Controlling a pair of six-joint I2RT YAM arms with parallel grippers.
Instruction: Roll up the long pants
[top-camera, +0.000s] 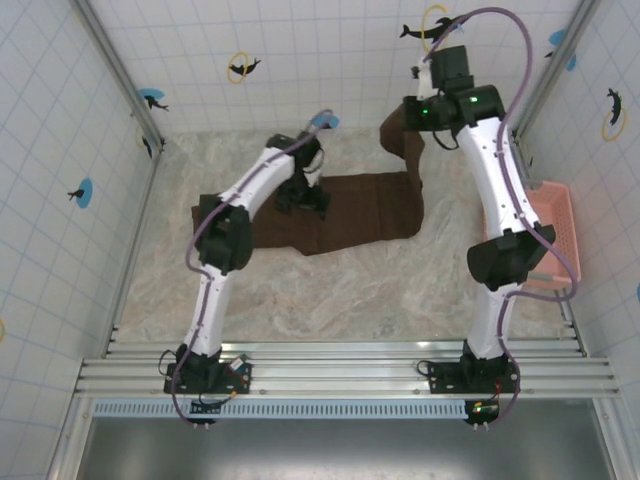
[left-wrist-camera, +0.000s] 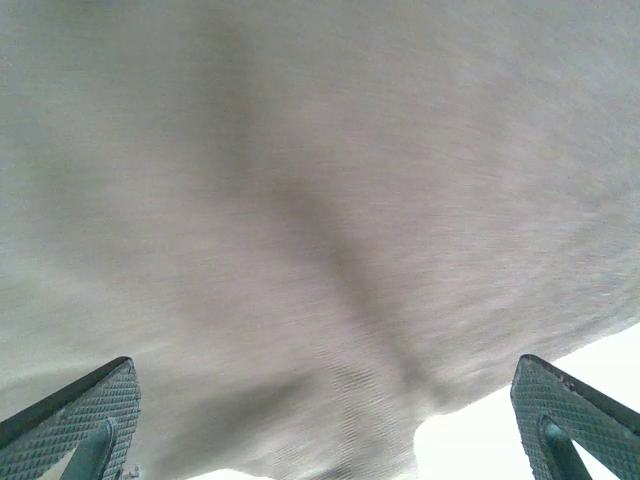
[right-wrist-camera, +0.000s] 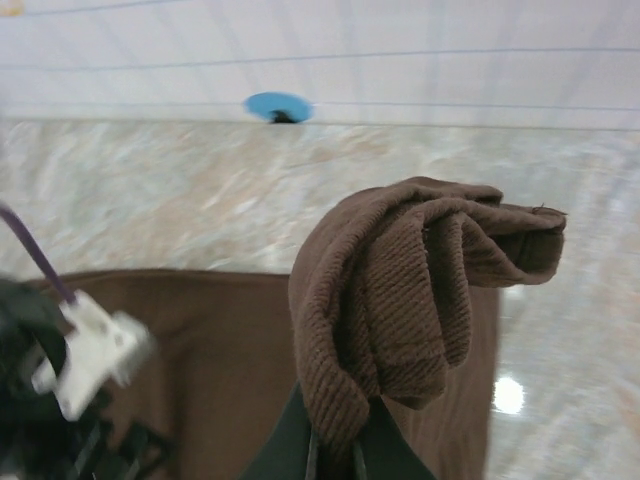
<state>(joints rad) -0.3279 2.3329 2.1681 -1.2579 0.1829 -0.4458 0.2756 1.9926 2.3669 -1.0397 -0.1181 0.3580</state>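
"Top external: the long pants (top-camera: 350, 215) lay lengthwise, left to right, across the far counter (top-camera: 330, 290), with the right end raised. Which hand was nearer?"

"The right hand (right-wrist-camera: 335, 452) was pinching that bunched end. The left hand (top-camera: 300, 196), spread wide, hovered over the middle."

"Anything hidden?"

"The left arm (top-camera: 235, 215) covered some cloth. Whether the left hand touched it, I couldn't tell."
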